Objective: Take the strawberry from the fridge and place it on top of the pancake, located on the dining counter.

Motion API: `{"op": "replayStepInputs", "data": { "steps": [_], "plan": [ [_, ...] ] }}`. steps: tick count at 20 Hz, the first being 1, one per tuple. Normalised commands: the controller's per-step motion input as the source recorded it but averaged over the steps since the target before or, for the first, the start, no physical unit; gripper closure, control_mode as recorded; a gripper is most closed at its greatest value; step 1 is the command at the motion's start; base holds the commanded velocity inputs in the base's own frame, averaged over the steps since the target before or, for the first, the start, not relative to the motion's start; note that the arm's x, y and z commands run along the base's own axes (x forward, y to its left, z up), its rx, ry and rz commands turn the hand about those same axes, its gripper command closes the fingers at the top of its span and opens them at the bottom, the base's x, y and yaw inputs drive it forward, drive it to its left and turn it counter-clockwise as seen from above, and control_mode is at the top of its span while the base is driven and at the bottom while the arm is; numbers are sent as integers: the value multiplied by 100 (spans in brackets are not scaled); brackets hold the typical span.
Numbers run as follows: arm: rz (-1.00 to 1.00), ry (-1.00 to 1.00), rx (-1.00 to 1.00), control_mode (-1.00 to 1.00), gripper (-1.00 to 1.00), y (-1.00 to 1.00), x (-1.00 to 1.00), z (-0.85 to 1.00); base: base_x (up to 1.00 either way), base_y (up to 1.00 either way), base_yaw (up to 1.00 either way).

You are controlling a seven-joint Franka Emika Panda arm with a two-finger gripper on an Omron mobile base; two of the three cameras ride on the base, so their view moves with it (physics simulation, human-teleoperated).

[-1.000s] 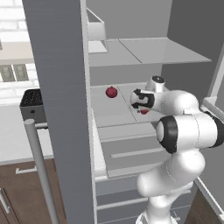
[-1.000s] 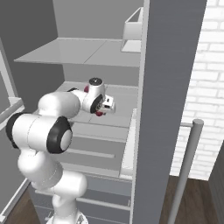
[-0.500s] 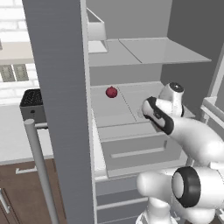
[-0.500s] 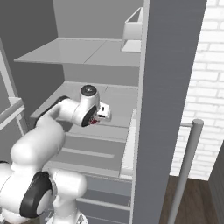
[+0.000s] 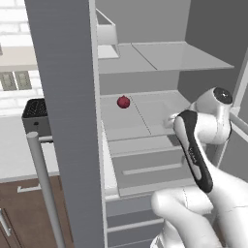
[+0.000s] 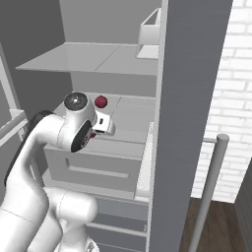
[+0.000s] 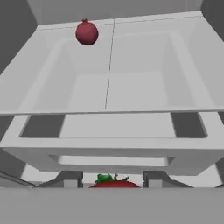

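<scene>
Strawberry [image 7: 114, 183] sits pinched between the fingers [image 7: 114, 180] — held just outside the open fridge [image 5: 145, 116]; the dark red fruit [image 7: 86, 33] rests on the shelf [image 7: 131, 65] at eleven o'clock.

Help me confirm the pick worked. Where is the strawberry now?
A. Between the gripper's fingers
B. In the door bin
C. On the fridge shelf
A: the hand view shows the strawberry between the fingers of the gripper; the fruit on the shelf is the larger dark one.

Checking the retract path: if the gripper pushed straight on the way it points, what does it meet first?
Probably the shelf's front edge or the drawer below it. The gripper, shut on the strawberry, points in and down at the shelf front; the dark red fruit sits left of that line. Depth unclear.
</scene>
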Motion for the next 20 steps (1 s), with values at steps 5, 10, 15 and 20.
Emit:
{"op": "replayStepInputs", "data": {
  "steps": [5,10,15,20],
  "plan": [
    [0,-6,-1,-100,100,15,-33,56,0,0,0],
    [0,1,0,-100,100,4,-33,30,0,0,0],
    [0,0,0,100,100,0,-40,2,-60,0,0],
    [0,0,0,100,100,0,0,0,-100,-3,0]
  ]
}}
